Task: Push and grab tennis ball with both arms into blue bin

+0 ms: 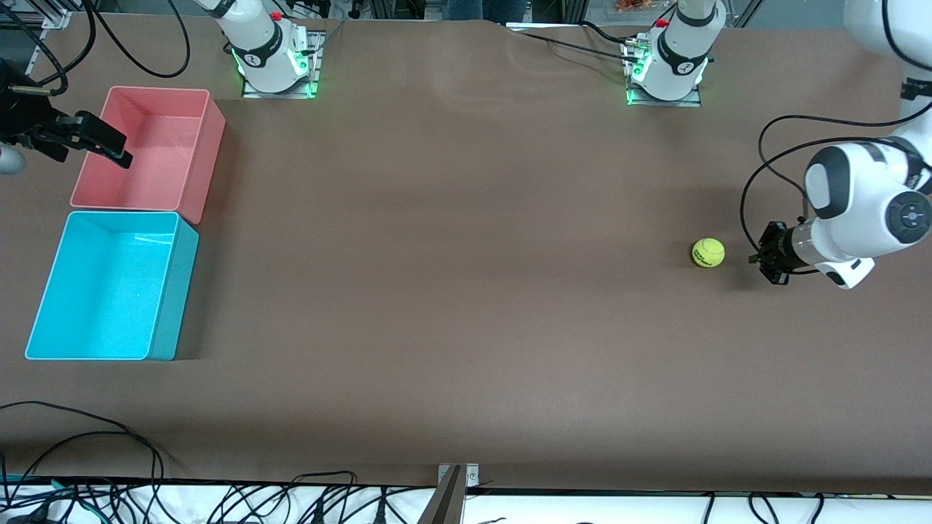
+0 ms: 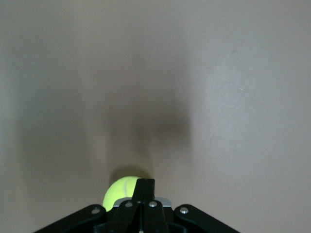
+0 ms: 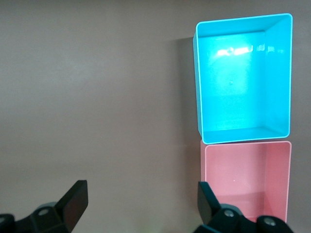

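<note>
So we've got the tennis ball (image 1: 708, 252) sitting on the table (image 1: 466, 291) toward the left arm's end, well apart from the blue bin (image 1: 109, 287) at the right arm's end. Our left gripper (image 1: 770, 260) is low, just beside the ball, fingers pressed together and holding nothing, so it works like a blunt pusher. We'd line it up dead centre on the ball and shove smoothly toward the bins, since an off-centre poke would probably send it rolling wide. The right gripper (image 1: 102, 145) waits over the table beside the pink bin (image 1: 149, 153), fingers (image 3: 73, 201) spread apart, ready for the grab.
</note>
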You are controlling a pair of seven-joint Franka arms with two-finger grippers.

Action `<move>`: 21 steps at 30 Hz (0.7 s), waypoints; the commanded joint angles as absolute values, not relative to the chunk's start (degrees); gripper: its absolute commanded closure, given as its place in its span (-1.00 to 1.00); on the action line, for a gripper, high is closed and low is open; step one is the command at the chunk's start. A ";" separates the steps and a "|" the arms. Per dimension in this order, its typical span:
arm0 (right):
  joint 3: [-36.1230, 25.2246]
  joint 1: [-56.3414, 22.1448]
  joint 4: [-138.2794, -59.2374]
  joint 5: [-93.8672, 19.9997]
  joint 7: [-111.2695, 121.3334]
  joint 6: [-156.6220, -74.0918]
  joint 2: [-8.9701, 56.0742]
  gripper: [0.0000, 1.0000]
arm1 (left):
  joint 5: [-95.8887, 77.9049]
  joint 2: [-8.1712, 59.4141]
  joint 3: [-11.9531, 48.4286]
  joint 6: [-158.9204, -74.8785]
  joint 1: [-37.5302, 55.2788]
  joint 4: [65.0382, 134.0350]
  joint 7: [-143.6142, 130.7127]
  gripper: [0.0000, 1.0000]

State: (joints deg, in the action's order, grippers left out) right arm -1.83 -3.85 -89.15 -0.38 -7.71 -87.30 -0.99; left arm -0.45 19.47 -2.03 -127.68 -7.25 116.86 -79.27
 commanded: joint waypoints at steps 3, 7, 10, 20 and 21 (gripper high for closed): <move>-1.76 -3.60 -87.80 -1.49 -6.86 -86.04 -0.70 -1.00 | 1.32 20.91 -1.76 -136.31 -7.47 122.51 -82.79 1.00; -1.85 -3.60 -87.80 -1.49 -6.86 -85.52 -0.70 -1.00 | 1.41 21.18 -1.76 -138.42 -8.43 124.10 -83.76 1.00; -1.93 -3.60 -87.80 -1.49 -6.94 -85.25 -0.70 -1.00 | 1.49 21.09 -1.76 -140.27 -8.53 125.68 -83.85 1.00; -1.93 -3.60 -87.80 -1.49 -6.94 -85.25 -0.70 -1.00 | 14.31 20.92 -1.76 -142.56 -14.41 127.44 -83.76 1.00; -1.85 -3.60 -87.80 -1.49 -6.94 -85.25 -0.70 -1.00 | 15.98 20.83 -1.76 -142.65 -15.28 127.35 -83.76 1.00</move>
